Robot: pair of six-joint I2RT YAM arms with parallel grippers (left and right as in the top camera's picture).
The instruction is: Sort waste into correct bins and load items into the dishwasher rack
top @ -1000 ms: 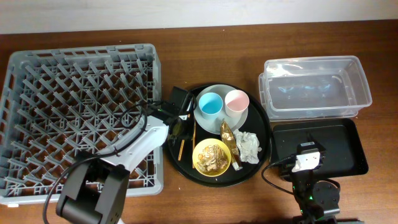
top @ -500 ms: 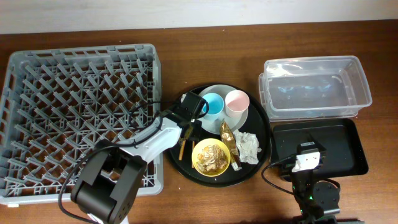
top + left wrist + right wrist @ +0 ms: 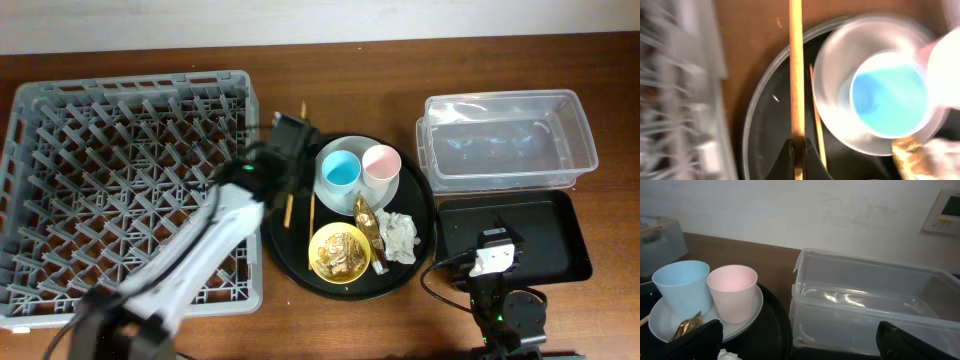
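My left gripper (image 3: 291, 150) is shut on one wooden chopstick (image 3: 289, 208), held over the left edge of the round black tray; the wrist view shows the stick (image 3: 796, 75) pinched between the jaws (image 3: 796, 152). A second chopstick (image 3: 311, 214) lies on the tray (image 3: 816, 120). The pale plate (image 3: 352, 193) holds the light blue cup (image 3: 340, 168) and pink cup (image 3: 381, 165). The yellow bowl (image 3: 340, 250) holds food scraps. The foil wrapper (image 3: 367, 222) and napkin (image 3: 400, 235) lie beside it. My right gripper (image 3: 497, 256) is open and empty (image 3: 800, 347) at the shallow black tray (image 3: 540, 215).
The grey dishwasher rack (image 3: 130, 190) fills the left side, close to the round black tray (image 3: 425, 215). The clear tub (image 3: 505, 140) stands at the back right, behind the shallow black tray; it shows in the right wrist view (image 3: 865, 305) beside the cups.
My left gripper has closed on one chopstick and lifted it, moving back toward the tray's far-left edge. The other chopstick stays on the tray. The right arm has not moved.
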